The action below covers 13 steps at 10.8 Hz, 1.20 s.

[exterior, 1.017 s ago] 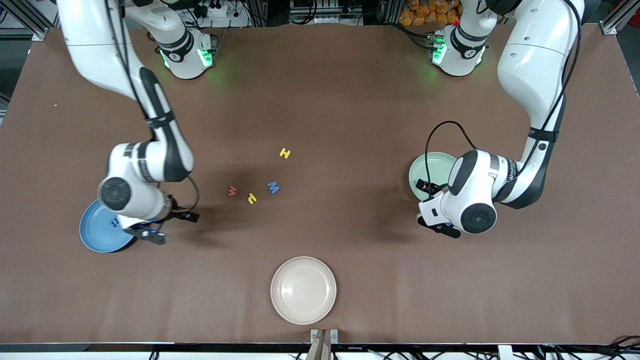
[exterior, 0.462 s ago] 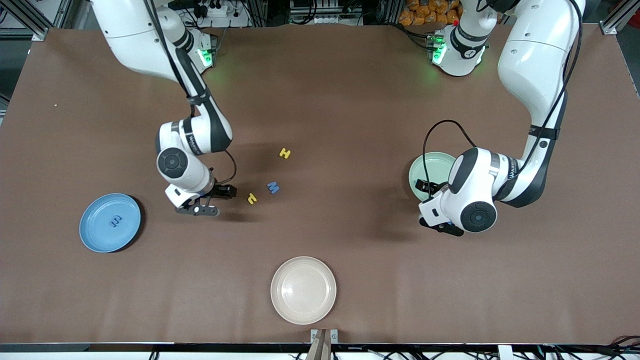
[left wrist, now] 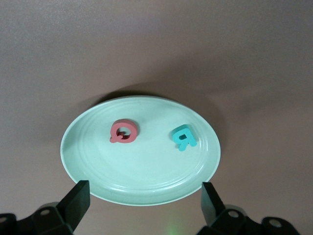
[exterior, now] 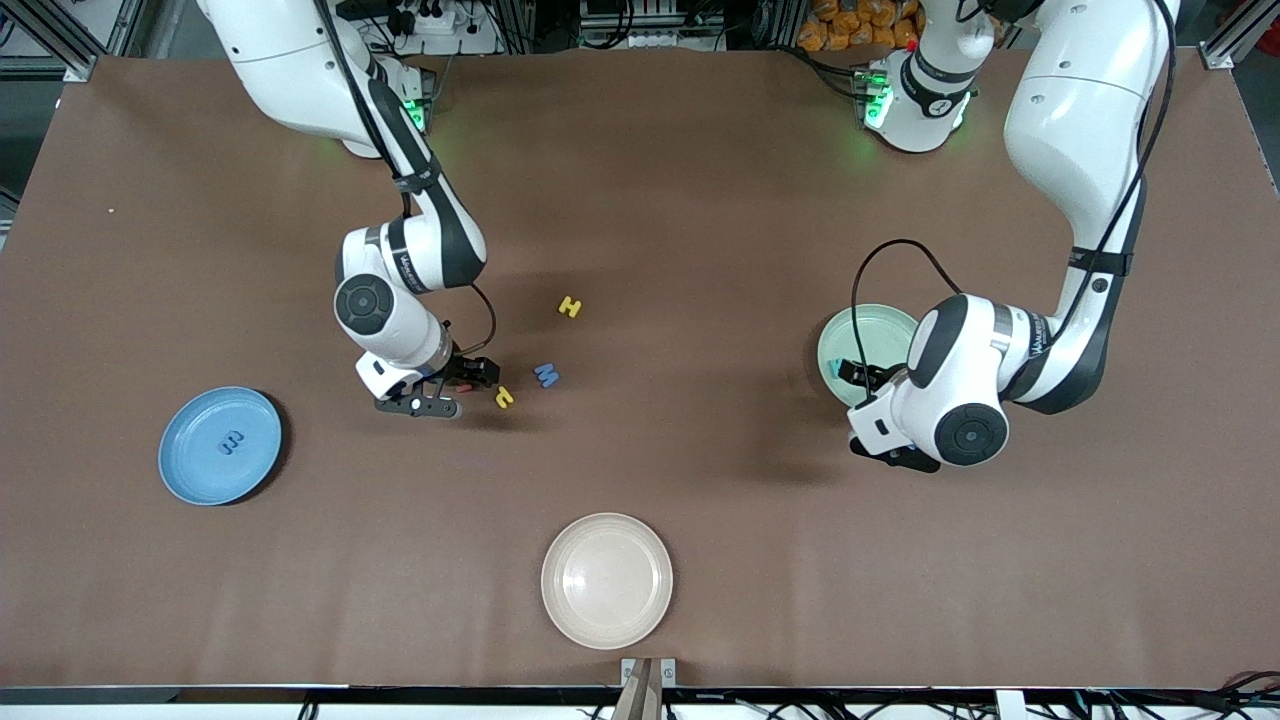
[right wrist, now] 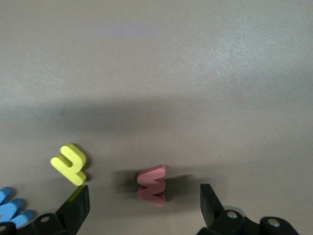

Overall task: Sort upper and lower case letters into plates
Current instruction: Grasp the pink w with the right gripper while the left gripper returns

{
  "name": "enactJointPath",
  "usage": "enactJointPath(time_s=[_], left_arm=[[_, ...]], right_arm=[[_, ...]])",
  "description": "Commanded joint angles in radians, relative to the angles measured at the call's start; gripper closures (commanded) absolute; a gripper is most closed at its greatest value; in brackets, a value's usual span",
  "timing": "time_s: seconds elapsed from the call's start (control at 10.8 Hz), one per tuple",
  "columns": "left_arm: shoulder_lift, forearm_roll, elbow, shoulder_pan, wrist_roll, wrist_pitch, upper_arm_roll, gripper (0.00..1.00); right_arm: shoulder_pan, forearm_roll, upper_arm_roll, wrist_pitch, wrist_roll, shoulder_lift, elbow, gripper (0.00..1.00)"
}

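The right gripper (right wrist: 142, 205) is hanging spread open and empty over the red w (right wrist: 152, 183), which is lying flat between its fingers (right wrist: 76, 205), beside the yellow letter (exterior: 504, 397). The left gripper (left wrist: 145, 203), open too, is waiting over the mint plate (left wrist: 98, 181).

A high front camera looks down across the whole tabletop (exterior: 700, 200) toward both robot bases. The left wrist camera looks closely down on the mint green plate (left wrist: 98, 166), and the right wrist camera on the red letter (right wrist: 152, 184); the front view shares that plate (exterior: 880, 322).

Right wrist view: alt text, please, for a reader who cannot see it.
The right end effector, fingers open, hangs over a small flat red letter w on the brown table; a yellow letter and a blue letter lie beside it.
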Motion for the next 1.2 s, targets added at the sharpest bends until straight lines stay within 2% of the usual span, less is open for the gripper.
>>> enactJointPath(time_s=[0.0, 0.18, 0.37, 0.65, 0.92, 1.02, 1.11], left_arm=[[-0.022, -0.013, -0.021, -0.002, -0.021, -0.011, 0.001, 0.00], [-0.024, -0.008, -0.014, -0.013, -0.007, 0.004, 0.001, 0.00], [-0.021, -0.025, 0.011, -0.042, -0.016, 0.082, -0.007, 0.00], [-0.007, -0.072, 0.013, -0.083, -0.024, 0.341, -0.079, 0.00], [0.018, -0.179, 0.014, -0.166, -0.020, 0.622, -0.080, 0.00], [0.024, -0.183, 0.014, -0.209, -0.018, 0.724, -0.080, 0.00], [0.044, -0.183, 0.023, -0.252, -0.023, 0.810, -0.079, 0.00]], right_arm=[[0.006, 0.020, -0.003, 0.044, 0.005, -0.008, -0.050, 0.00], [0.006, 0.022, -0.003, 0.046, 0.007, -0.005, -0.048, 0.00], [0.005, 0.024, -0.003, 0.044, 0.029, -0.003, -0.040, 0.00], [0.011, 0.024, -0.003, 0.047, 0.079, 0.024, -0.027, 0.00], [0.024, 0.024, -0.003, 0.049, 0.100, 0.041, -0.010, 0.00], [0.024, 0.024, -0.003, 0.049, 0.100, 0.041, -0.008, 0.00], [0.017, 0.022, -0.003, 0.047, 0.100, 0.041, -0.008, 0.96]])
